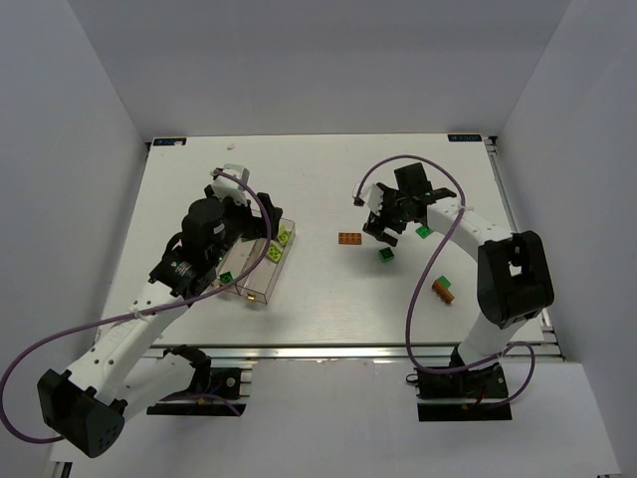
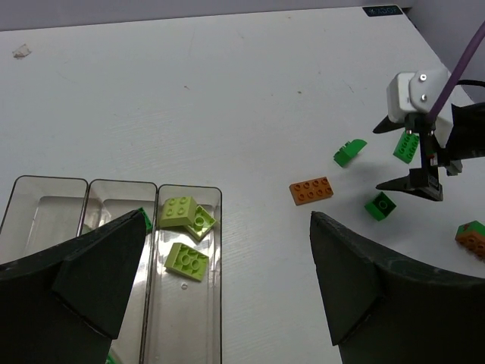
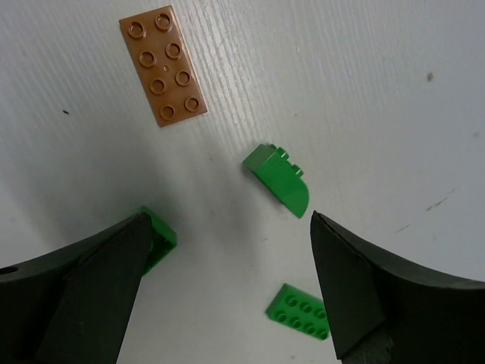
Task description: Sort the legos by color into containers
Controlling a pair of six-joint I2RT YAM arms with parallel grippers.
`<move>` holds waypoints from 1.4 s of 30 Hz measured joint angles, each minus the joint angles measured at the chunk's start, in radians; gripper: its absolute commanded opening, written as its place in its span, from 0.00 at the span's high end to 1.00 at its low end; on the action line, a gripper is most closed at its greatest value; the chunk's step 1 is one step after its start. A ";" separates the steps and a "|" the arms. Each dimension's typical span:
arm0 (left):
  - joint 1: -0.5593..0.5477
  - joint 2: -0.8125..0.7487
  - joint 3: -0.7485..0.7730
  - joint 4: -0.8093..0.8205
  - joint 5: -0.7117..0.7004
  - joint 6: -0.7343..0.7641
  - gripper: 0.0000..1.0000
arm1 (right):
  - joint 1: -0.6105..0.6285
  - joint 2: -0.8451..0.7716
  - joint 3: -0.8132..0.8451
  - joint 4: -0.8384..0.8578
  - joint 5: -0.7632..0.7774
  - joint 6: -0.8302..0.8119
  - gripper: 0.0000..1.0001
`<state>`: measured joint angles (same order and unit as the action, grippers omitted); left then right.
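The containers (image 2: 190, 303) are three joined clear bins under my left gripper (image 2: 227, 217), which is open and holds nothing. The right bin holds three lime legos (image 2: 187, 260). A dark green lego (image 2: 145, 219) peeks out from behind my left finger in the middle bin. My right gripper (image 3: 227, 292) hangs open over loose legos on the table: an orange-brown plate (image 3: 162, 66), a curved green piece (image 3: 277, 180), a flat green brick (image 3: 297, 311) partly hidden by the right finger, and a green cube (image 3: 159, 237) partly hidden by the left finger.
An orange-brown brick with green on it (image 1: 444, 290) lies near the right arm's base side. The orange plate (image 1: 349, 238) sits between the two grippers. The right arm's purple cable (image 1: 418, 289) loops over the table. White walls enclose the table (image 1: 328, 309).
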<state>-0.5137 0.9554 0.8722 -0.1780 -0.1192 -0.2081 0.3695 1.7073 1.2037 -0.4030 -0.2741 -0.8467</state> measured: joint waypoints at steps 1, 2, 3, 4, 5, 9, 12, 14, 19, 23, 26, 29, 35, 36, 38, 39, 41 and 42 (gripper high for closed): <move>0.000 0.000 0.000 0.000 0.002 -0.001 0.02 | -0.001 0.001 -0.005 0.009 -0.004 -0.055 0.11; 0.000 0.000 0.000 0.000 0.004 -0.002 0.02 | -0.003 0.001 -0.010 0.014 -0.012 -0.119 0.11; 0.000 0.000 0.000 0.000 0.005 -0.002 0.02 | -0.005 0.001 -0.017 0.016 -0.021 -0.185 0.11; 0.000 0.000 0.000 0.000 0.005 -0.003 0.02 | -0.008 0.001 -0.027 0.025 -0.034 -0.258 0.11; 0.000 0.000 0.000 0.000 0.005 -0.003 0.02 | -0.010 0.001 -0.038 0.029 -0.045 -0.328 0.11; 0.000 0.000 0.000 0.000 0.005 -0.003 0.02 | -0.015 0.041 -0.037 0.020 -0.074 -0.518 0.14; 0.000 0.000 0.000 0.000 0.004 -0.002 0.02 | -0.016 0.140 0.040 -0.011 -0.072 -0.588 0.17; 0.000 -0.001 0.000 0.000 0.004 -0.002 0.02 | -0.016 0.200 0.086 -0.013 -0.066 -0.608 0.18; 0.000 -0.008 0.000 0.000 0.003 -0.002 0.02 | -0.019 0.257 0.144 -0.016 -0.049 -0.633 0.21; 0.000 -0.009 0.000 0.001 0.003 0.000 0.02 | -0.026 0.282 0.174 -0.032 -0.027 -0.686 0.23; 0.000 -0.009 0.000 0.001 0.003 0.001 0.02 | -0.035 0.289 0.190 -0.058 -0.023 -0.714 0.26; 0.000 -0.009 -0.001 0.002 0.003 0.002 0.02 | -0.044 0.303 0.211 -0.096 -0.019 -0.735 0.34; 0.000 -0.009 -0.010 0.003 -0.004 0.005 0.02 | -0.050 0.332 0.253 -0.173 -0.013 -0.755 0.67; 0.000 -0.010 -0.011 0.003 -0.006 0.005 0.02 | -0.050 0.332 0.253 -0.186 -0.016 -0.756 0.73; 0.000 -0.013 -0.013 0.003 -0.013 0.006 0.02 | -0.048 0.328 0.254 -0.199 -0.027 -0.755 0.78; 0.000 -0.016 -0.014 0.003 -0.017 0.006 0.02 | -0.047 0.326 0.253 -0.208 -0.036 -0.750 0.82; 0.000 -0.030 -0.016 0.005 -0.025 0.008 0.02 | -0.040 0.315 0.249 -0.224 -0.061 -0.736 0.87; 0.000 -0.040 -0.019 0.010 -0.030 0.009 0.02 | -0.033 0.304 0.245 -0.228 -0.075 -0.727 0.93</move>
<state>-0.5137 0.9150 0.8528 -0.1684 -0.1490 -0.1989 0.3363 2.0117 1.4483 -0.6312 -0.3489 -1.5734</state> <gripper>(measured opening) 0.982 0.338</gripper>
